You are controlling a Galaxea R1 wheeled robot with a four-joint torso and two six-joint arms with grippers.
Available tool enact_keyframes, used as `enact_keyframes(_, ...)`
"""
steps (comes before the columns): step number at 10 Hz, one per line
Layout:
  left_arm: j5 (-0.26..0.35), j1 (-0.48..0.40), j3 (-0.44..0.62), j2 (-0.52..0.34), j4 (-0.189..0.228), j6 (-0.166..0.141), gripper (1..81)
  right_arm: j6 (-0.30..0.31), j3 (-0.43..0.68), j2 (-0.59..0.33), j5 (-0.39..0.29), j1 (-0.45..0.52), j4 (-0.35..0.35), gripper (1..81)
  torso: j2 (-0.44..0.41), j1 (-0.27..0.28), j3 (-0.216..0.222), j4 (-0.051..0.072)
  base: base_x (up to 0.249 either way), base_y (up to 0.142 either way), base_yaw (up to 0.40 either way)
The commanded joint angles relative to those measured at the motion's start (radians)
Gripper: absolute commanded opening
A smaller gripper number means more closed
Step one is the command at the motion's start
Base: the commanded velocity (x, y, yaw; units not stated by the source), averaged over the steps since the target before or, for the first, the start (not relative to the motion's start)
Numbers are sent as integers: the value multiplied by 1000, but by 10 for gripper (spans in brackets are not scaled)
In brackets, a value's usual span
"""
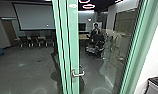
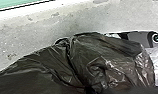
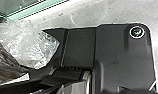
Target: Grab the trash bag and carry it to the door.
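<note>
A dark, crumpled trash bag (image 2: 95, 60) fills much of the left wrist view, bunched over the pale floor and partly covering a corner of the robot's dark plate. In the right wrist view the brown side of the trash bag (image 3: 6, 65) lies against the robot's dark plate (image 3: 32, 47). A glass door (image 1: 73, 37) with a green frame and a metal handle (image 1: 78, 73) stands directly ahead in the head view. Neither wrist picture makes out how the fingers stand.
Behind the glass, a person (image 1: 96, 28) is near a dark wheeled rig (image 1: 95, 46). Several chairs line a table below a projection screen (image 1: 33, 15). A black-topped bin-like object (image 1: 156, 83) stands at the near right, beside a white wall (image 1: 155, 50).
</note>
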Motion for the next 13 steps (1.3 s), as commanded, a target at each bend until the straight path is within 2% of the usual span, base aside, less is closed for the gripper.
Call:
enact_keyframes(1, 61, -70, -7, -2, 6, 7, 10, -5, 5, 11, -47, 49, 6, 811, 0, 0, 0, 0, 0, 0, 349)
enact_keyframes(7, 59, -70, -7, 0, 4, 7, 10, -5, 4, 13, -46, 49, 6, 811, 0, 0, 0, 0, 0, 0, 249)
enact_keyframes(13, 61, -70, -7, -3, 3, 6, 10, -5, 5, 13, -45, 49, 6, 811, 0, 0, 0, 0, 0, 0, 0)
